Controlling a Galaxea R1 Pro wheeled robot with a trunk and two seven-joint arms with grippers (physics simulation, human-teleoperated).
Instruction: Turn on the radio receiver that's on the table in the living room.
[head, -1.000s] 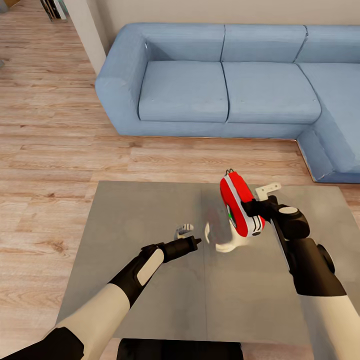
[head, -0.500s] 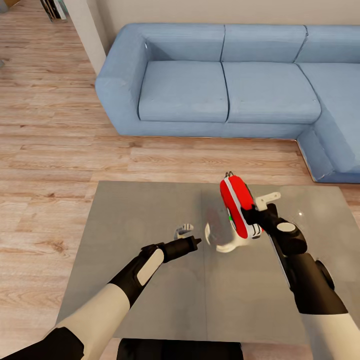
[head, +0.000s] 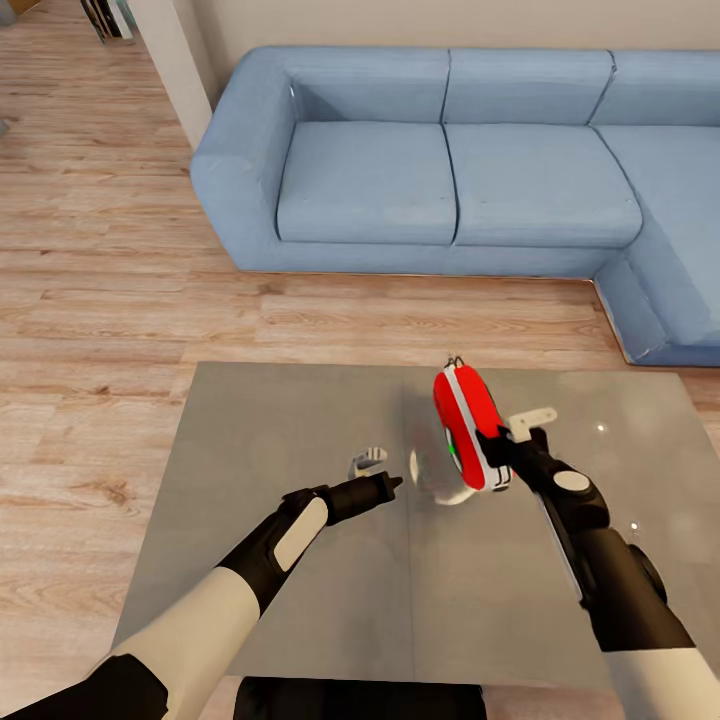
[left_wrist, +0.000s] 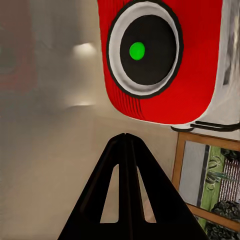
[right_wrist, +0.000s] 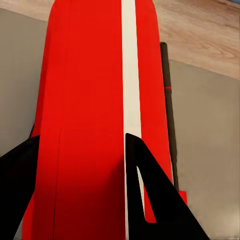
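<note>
Over on the left of the radio, plank floor (head: 90, 290), pale wood with visible grain, runs up to the blue sofa (head: 450, 170), soft-looking fabric with rounded arms and squared cushions. Nearer the camera sits the surface (head: 280, 430), a wide rectangular grey top, smooth and glossy enough to throw back a faint reddish blur of the radio.

The left gripper (head: 392, 483) hangs low over that surface, just left of the radio, pointing at it. In the left wrist view its dark fingers (left_wrist: 117, 200) meet at the tips, pressed together with nothing between them.

Now the radio receiver (head: 463, 425) itself: bright red, flat and rounded at the corners, a white-grey band along its edge, thin wire handle on top. It stands on edge, lifted off the surface. From the left wrist view its face (left_wrist: 160, 57) shows fine ribbing along the lower red edge and a round black dial ringed in white-grey, a green dot glowing at its centre.

On the radio's right, the right gripper (head: 497, 447) has it. In the right wrist view black wedge-shaped fingers (right_wrist: 150, 195) sit either side of the red body, clamped across it beside the white stripe.
</note>
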